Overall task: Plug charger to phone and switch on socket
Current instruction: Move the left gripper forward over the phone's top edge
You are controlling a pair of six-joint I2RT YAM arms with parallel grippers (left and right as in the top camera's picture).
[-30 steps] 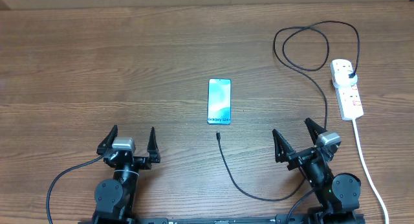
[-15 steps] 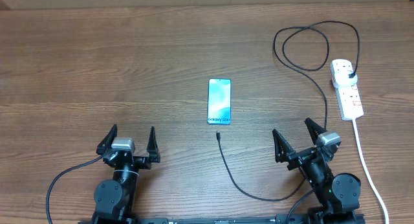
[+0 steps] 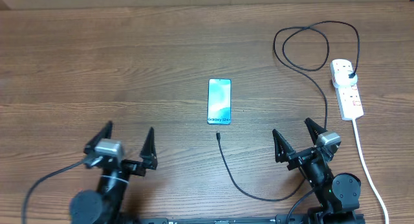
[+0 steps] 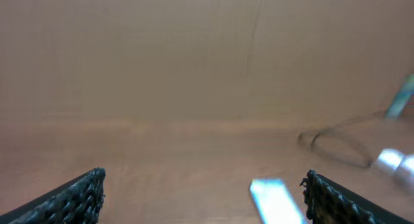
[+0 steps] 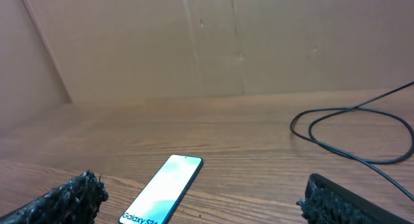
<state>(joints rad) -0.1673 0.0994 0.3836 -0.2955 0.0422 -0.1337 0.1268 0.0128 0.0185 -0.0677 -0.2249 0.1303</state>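
Observation:
The phone (image 3: 219,101) lies flat mid-table, its screen a cyan to white gradient; it also shows in the right wrist view (image 5: 162,190) and blurred in the left wrist view (image 4: 275,199). The charger cable (image 3: 255,191) runs from its connector tip (image 3: 218,135), just below the phone, round to its black plug (image 3: 350,75), which sits in a white charger on the socket strip (image 3: 347,89) at the right. My left gripper (image 3: 125,145) is open and empty, left of and nearer than the phone. My right gripper (image 3: 298,140) is open and empty, right of the connector tip.
The strip's thick white cord (image 3: 369,169) runs down the right edge, close beside my right arm. The black cable makes a loop (image 3: 304,46) at the back right. A cardboard wall (image 5: 207,43) closes the far side of the table.
My left arm has moved left and lifted, its gripper still open. The right arm, phone and cable have not moved.

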